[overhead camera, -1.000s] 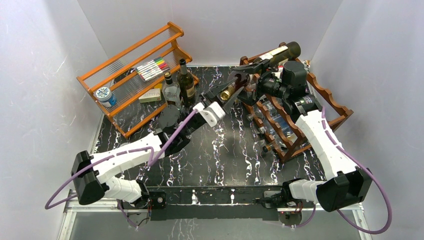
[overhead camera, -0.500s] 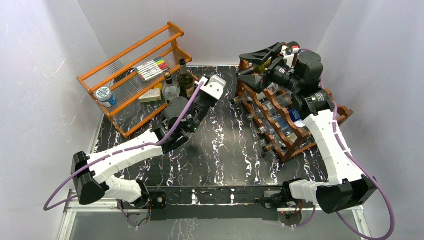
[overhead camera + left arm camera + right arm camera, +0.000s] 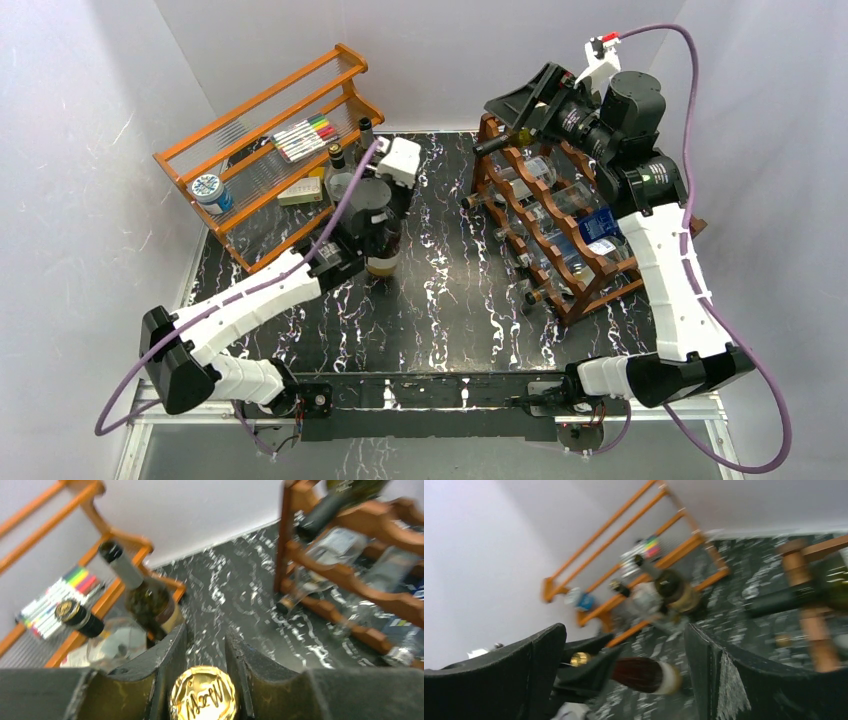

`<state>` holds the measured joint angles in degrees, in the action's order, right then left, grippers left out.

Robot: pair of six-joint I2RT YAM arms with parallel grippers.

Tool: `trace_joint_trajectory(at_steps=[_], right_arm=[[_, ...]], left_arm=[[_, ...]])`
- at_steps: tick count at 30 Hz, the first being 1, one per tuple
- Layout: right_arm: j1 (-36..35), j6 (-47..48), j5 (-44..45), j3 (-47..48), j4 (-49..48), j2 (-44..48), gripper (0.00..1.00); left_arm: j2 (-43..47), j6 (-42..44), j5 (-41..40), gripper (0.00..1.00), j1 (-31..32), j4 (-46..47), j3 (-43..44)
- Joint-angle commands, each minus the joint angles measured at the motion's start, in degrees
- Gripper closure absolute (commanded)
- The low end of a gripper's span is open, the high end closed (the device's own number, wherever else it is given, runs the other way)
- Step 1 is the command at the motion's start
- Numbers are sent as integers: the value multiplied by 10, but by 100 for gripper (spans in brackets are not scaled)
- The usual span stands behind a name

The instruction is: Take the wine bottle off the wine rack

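One wine bottle is held upright mid-frame, neck pinched by the left gripper, seemingly for setting down; right gripper gapes empty over the wine rack.

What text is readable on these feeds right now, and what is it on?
"M…W": embossed on the gold cap of the wine bottle in the left hand; middle character unclear.
Tin lid on the orange rack: print too small to read.
Blue label on a bottle in the wine rack: too blurred.

Reddish-brown wine rack, orange shelf, black table veined white, gold-capped wine bottle.
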<state>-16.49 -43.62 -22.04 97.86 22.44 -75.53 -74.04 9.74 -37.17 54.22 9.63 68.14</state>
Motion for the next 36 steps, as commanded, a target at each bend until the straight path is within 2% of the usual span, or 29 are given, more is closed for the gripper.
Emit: trace_joint_trajectory(at_steps=[1,3,5,10,15,23,29,32,36], right_arm=[[4,249,174,35,32,26,2],[3,282,239,22,19,41,2],[3,299,263,-1,-12,60,2],[4,315,245,-39,-60,88,2],[3,317,235,-48,-48,85,2],[4,326,239,-70,-33,87,2],[4,324,237,-75,-31,91,2],[4,319,228,-76,-30,91,2],[4,310,219,-79,-24,92,2]], left_arm=[[65,-61,32,100,-92,-49,35],[66,-77,57,100,-126,-64,37],[62,-96,75,100,-163,-83,46],[68,-126,134,100,-264,-60,27],[61,-174,195,100,-359,-53,24],[70,-183,229,100,-434,3,-23],[83,-168,256,100,-438,22,-63],[89,-144,281,87,-439,27,-84],[100,-122,312,49,-439,23,-98]])
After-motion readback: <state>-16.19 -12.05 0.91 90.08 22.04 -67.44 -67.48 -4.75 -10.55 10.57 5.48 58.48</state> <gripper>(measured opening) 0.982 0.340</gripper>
